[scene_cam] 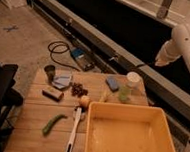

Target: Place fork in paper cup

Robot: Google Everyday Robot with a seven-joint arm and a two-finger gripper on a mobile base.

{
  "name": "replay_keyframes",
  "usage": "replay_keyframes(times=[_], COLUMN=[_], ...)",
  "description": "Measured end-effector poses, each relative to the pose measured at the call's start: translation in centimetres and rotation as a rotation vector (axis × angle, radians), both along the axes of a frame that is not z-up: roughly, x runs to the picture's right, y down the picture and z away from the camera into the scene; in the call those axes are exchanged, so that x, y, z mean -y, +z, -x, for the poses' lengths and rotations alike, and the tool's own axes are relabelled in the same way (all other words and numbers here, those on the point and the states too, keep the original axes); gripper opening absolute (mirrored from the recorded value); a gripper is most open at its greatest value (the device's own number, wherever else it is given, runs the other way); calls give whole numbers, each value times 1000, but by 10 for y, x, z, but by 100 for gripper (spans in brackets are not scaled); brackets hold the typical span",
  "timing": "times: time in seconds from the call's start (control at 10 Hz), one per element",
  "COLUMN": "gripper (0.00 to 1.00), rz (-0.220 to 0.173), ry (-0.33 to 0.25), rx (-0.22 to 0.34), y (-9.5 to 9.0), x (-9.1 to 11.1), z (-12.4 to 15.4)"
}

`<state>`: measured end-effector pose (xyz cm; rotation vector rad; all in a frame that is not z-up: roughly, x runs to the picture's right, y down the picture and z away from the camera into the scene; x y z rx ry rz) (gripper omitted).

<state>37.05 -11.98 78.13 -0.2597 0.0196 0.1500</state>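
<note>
The white paper cup (133,78) stands at the table's back right, right behind a greenish translucent cup (124,94). A slim pale piece (105,96), which looks like the fork, lies just left of the greenish cup. My gripper (151,64) hangs from the white arm (184,40) at the upper right. It is beyond the table's back edge, above and to the right of the paper cup, apart from everything on the table.
A large yellow bin (135,119) fills the front right of the wooden table (35,113). Also there: a green vegetable (53,123), a white-handled utensil (73,133), a round fruit (85,100), a dark cluster (79,89), a small dark cup (49,72), a blue sponge (112,83) and a brown bar (53,93).
</note>
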Motion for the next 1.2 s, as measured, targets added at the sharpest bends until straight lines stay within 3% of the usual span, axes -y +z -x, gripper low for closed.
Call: replay_keyframes(times=[0.5,1.2], gripper=[0,0], rz=[38,74], ry=[47,99], rx=[21,76], y=[22,34], x=[-17,-37], z=[-3,2])
